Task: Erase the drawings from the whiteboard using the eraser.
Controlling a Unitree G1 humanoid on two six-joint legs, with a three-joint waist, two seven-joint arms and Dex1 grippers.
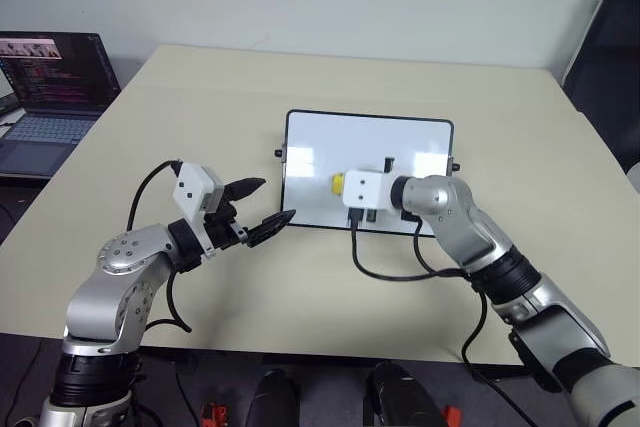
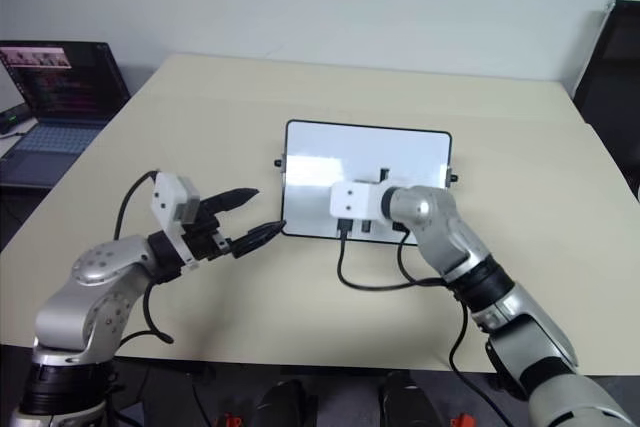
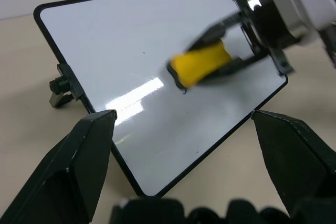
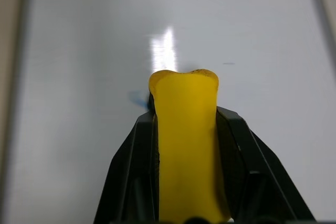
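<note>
The right gripper [image 3: 231, 59] clamps the yellow eraser [image 3: 202, 64] by its long sides, its free end pressed to the whiteboard [image 1: 310, 142] just beside a faint blue remnant of the drawings [image 4: 137, 99]; the left gripper [image 1: 262, 205] hangs with jaws wide apart beside the board's left edge. The eraser, pinched in at the waist, looks soft and light, so a grip mid-body should leave its wiping end clear.

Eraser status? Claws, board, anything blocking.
Right claw shut on the eraser, over the whiteboard. Left claw open, off the board's near-left corner. Faint blue mark beside eraser tip. Nothing blocking.
</note>
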